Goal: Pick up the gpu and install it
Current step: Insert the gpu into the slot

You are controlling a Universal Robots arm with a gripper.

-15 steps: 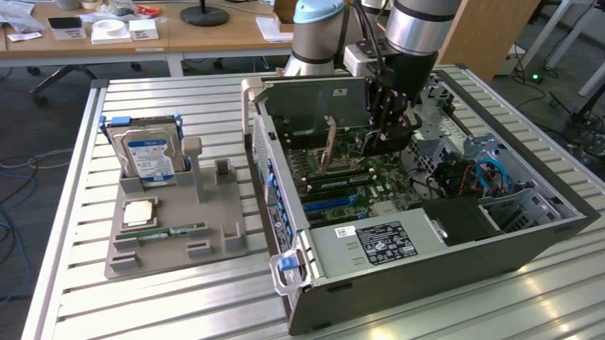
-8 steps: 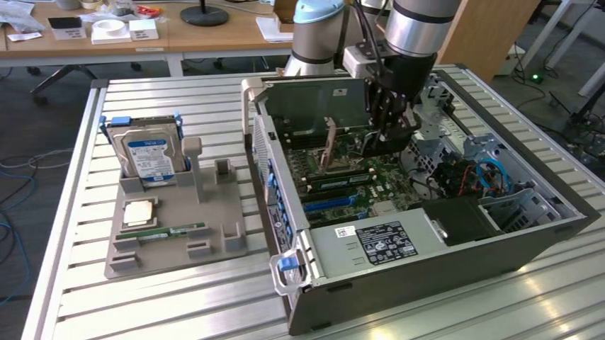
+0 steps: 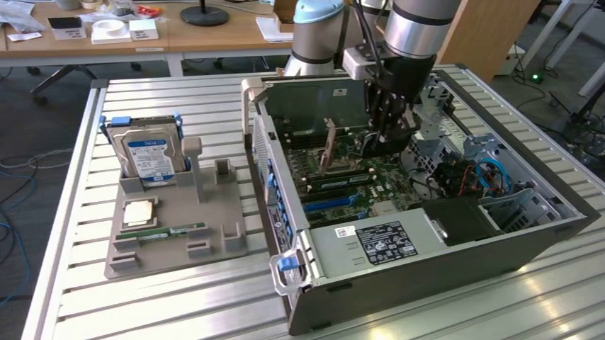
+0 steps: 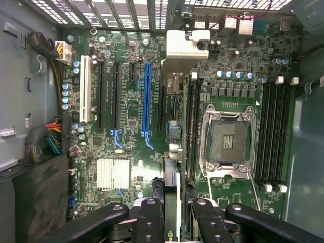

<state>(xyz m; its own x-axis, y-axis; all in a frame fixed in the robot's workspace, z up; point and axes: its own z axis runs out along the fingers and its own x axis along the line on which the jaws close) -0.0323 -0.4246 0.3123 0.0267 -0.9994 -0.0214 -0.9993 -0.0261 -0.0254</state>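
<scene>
Table (image 3: 189,297): ribbed aluminium slats, brushed, with a dull sheen.
Fixture tray (image 3: 222,237), at the exterior view's left: grey moulded plastic, matt.
Computer case (image 3: 426,283): dark painted sheet metal, matt.
Motherboard (image 4: 238,195): green lacquered board, glossy.
Heatsink (image 4: 113,173): bright finned metal.
gpu (image 4: 172,177): bracket of pale silvery metal.
Fingers (image 4: 150,223) of the gripper (image 4: 174,215): black, matt.

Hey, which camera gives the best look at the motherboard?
The wrist view: it looks straight down on the motherboard, with the expansion slots and empty CPU socket plain, past the gpu held in the gripper. The exterior view sees it slanted inside the computer case, partly behind the gripper.
</scene>
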